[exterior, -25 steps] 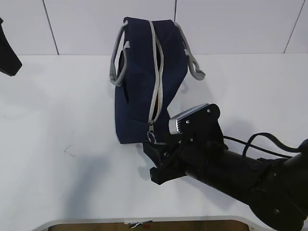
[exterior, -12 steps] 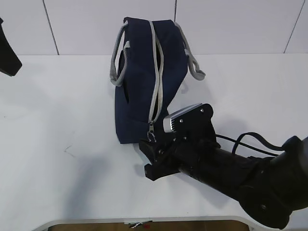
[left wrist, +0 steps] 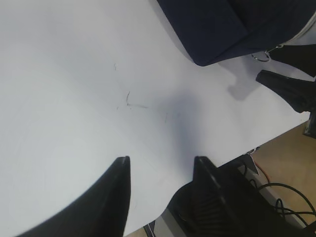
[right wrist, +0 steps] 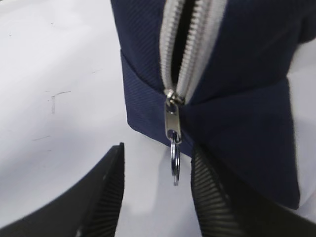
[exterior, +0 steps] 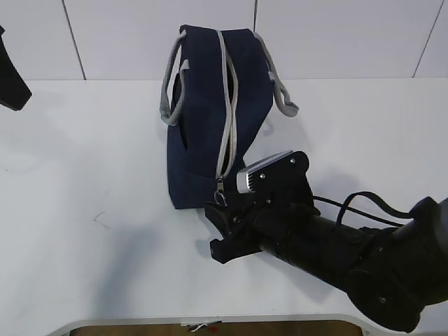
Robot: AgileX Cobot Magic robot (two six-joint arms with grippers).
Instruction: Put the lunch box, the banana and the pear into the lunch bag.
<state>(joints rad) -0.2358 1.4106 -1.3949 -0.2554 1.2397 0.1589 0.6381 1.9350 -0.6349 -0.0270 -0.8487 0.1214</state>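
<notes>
Lunch bag (exterior: 213,115) of navy-blue fabric standing upright near the middle of a white worktop (exterior: 84,175), toward the back, close to a pale tiled wall (exterior: 336,35). Grey webbing handles (exterior: 170,87) drooping over both sides. Grey zipper (exterior: 227,105) running along the top and down the near end, parted along part of its length in the right wrist view, with a dark gap between the teeth. Slider low on the near end, with a metal ring pull (right wrist: 175,159) hanging from it just above the worktop. Right hand (exterior: 218,227), black, reaching in from the lower right to the foot of the bag, fingers (right wrist: 106,197) spread apart, one on either side of the ring, nothing gripped; touching the ring or not, cannot tell. Left hand (left wrist: 160,190) hanging well apart from the bag over bare worktop near its front edge, fingers also apart and empty. Faint scuff marks (left wrist: 129,100) on the worktop between left hand and bag. Dark arm part (exterior: 10,73) at the far left edge of the exterior view. Cables (left wrist: 276,190) and wooden floor beyond the worktop's edge in the left wrist view.
</notes>
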